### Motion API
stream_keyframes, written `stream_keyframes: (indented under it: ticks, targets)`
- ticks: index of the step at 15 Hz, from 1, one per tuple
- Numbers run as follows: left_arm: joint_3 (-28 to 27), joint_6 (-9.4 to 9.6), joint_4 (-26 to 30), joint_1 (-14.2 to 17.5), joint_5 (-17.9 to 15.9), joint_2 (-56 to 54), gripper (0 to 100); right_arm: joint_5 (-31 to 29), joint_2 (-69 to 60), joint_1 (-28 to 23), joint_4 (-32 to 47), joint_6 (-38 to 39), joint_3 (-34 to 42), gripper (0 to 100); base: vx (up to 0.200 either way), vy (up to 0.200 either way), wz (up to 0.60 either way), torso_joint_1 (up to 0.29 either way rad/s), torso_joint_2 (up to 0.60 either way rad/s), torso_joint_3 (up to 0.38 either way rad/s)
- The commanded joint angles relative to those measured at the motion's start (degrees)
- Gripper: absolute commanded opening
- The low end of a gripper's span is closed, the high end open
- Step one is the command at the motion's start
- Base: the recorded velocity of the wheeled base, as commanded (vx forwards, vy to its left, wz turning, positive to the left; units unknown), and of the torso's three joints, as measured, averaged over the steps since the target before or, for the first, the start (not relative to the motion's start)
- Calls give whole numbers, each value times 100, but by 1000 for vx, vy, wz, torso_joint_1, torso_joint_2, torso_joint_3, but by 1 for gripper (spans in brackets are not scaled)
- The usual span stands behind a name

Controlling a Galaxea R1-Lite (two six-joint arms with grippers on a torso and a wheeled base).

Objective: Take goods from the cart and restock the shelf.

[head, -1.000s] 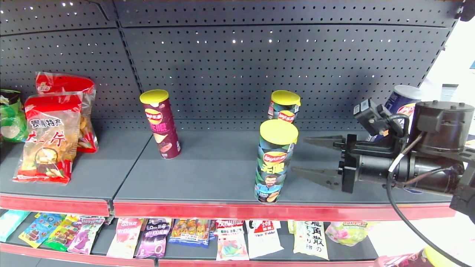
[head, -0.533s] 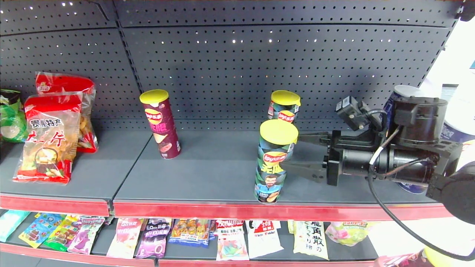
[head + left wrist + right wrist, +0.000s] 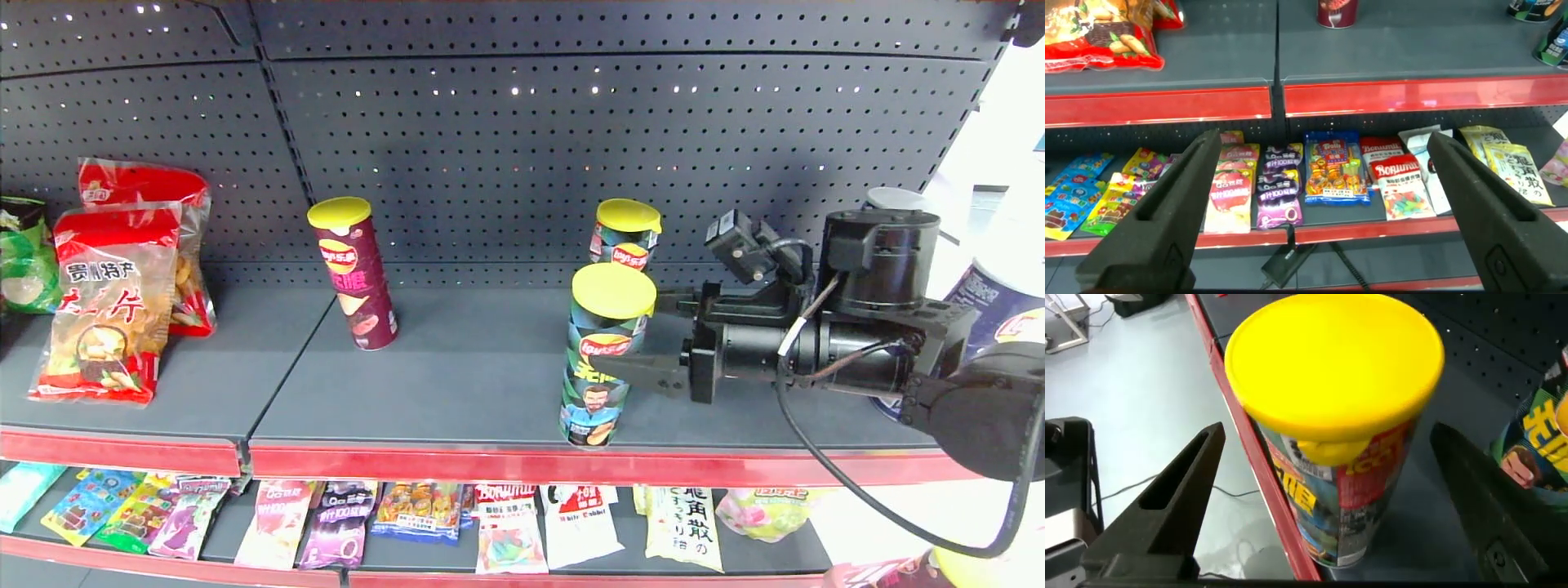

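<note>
Right gripper (image 3: 624, 329) straddles the yellow-lidded teal cardboard crisp tube (image 3: 596, 404), jaws released.
It should close squarely at mid-body, keeping the tube upright.

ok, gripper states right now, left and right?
Left gripper: open, empty.
Right gripper: open, fingers either side of the yellow-lidded teal chip can, not closed on it.

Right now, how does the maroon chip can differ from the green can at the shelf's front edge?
The maroon can has a dark red wrapper; the green can has a teal-green one. The maroon can stands farther back on the shelf, the green can at its front lip. The green can sits between the open fingers of the right gripper; the maroon can stands free. Both are upright with yellow lids.
</note>
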Motion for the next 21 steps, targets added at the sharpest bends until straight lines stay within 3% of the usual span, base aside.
stream_keyframes:
  ticks: [1, 6, 8, 9, 21]
  targets:
    - [1, 2, 2, -1, 1, 6, 100, 1, 166, 27, -3, -8, -99, 100, 0, 0, 0, 0, 0, 0]
    - [1, 2, 2, -1, 1, 6, 100, -25, 333, 106, -117, -8, -143, 100, 0, 0, 0, 0, 0, 0]
    - [1, 2, 2, -1, 1, 6, 100, -43, 544, 114, -522, 0, -152, 100, 0, 0, 0, 0, 0, 0]
    - [1, 2, 2, -1, 1, 6, 100, -52, 588, 106, -610, 0, -143, 0, 0, 0, 0, 0, 0, 0]
    - [1, 11, 2, -1, -8, 6, 100, 45, 236, -158, -671, 18, 7, 0, 0, 0, 0, 0, 0, 0]
